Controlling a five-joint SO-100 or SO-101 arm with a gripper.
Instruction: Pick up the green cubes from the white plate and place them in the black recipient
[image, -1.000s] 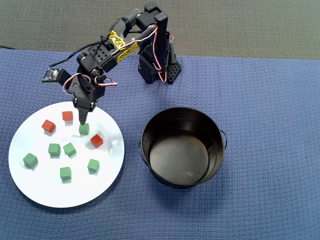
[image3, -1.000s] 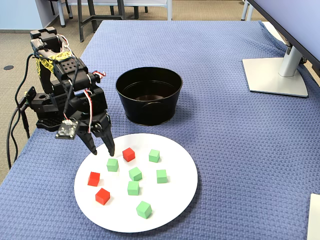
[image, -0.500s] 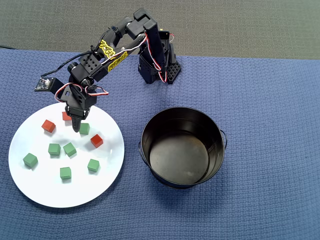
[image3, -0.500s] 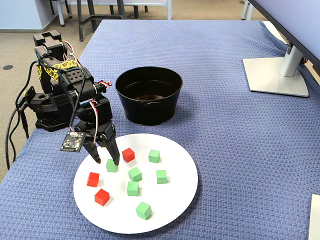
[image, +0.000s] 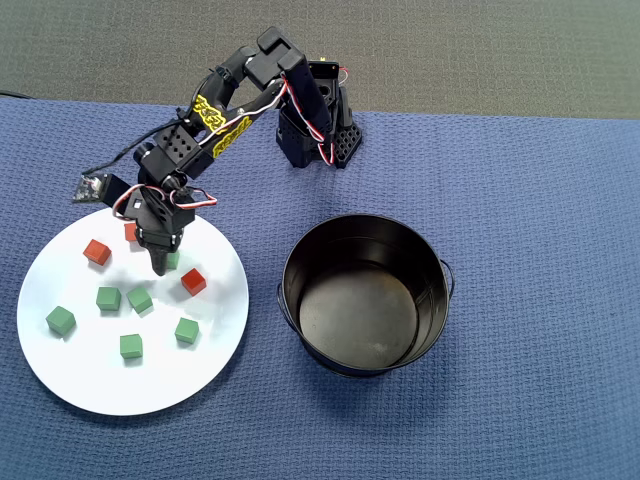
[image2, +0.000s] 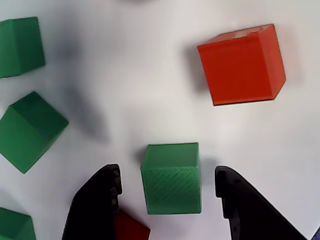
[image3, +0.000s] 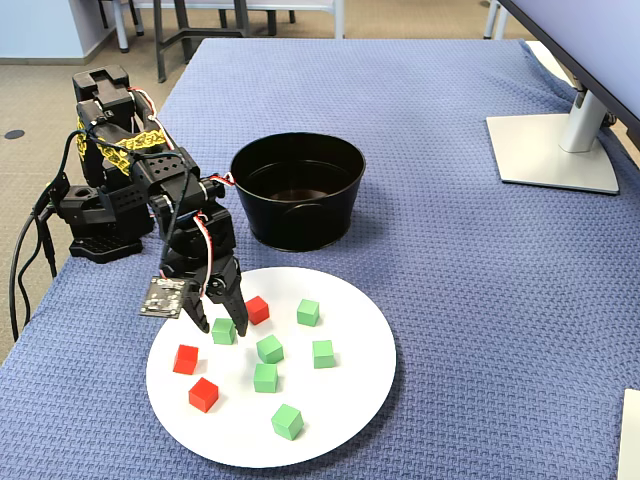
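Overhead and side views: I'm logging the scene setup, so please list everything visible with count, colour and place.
green cubes: six, bright green, all on the plate; one sits between the open jaws.
red cubes: three, red-orange, on the plate's arm side.
white plate: one, white, left of the pot in the overhead view.
black pot: one, glossy black, empty, on the cloth.
blue cloth: one, blue, covering the table.
monitor stand: one, grey, far right in the fixed view.
arm: one, black with yellow tape, base at the cloth's far edge.
gripper: one, black, open, lowered around a green cube.
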